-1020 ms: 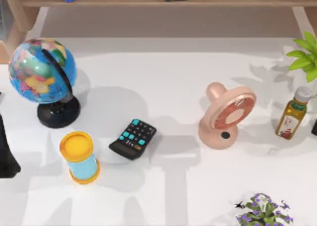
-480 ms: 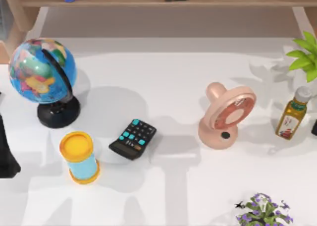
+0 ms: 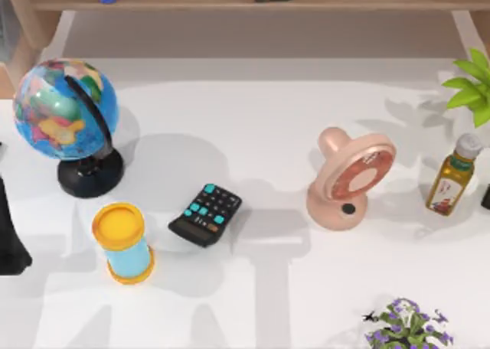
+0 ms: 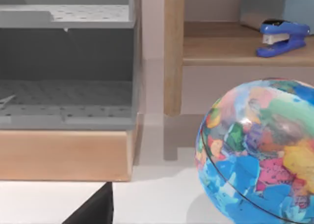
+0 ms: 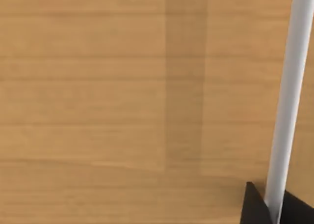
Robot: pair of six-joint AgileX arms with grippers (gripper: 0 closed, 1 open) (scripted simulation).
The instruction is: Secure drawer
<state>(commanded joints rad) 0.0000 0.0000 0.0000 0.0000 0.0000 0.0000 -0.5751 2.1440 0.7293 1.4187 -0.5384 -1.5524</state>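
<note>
Beside the globe (image 4: pixel 260 150), wood-fronted drawer (image 4: pixel 66 155) pulled out, grey perforated inside; tool states untellable.

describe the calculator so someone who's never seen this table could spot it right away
Start at the globe near the left edge of the white table in the top view. Toward the near edge from it stands a blue cylinder with a yellow top, and just to its right lies the calculator. It is the flat black slab with teal keys.

Matt white bench (image 3: pixel 268 135). Glossy globe (image 3: pixel 65 108) and stapler (image 4: pixel 279 36). Smooth wood-grain shelf (image 4: pixel 240 49). Matt grey perforated drawer (image 4: pixel 66 94) with a wood front.
</note>
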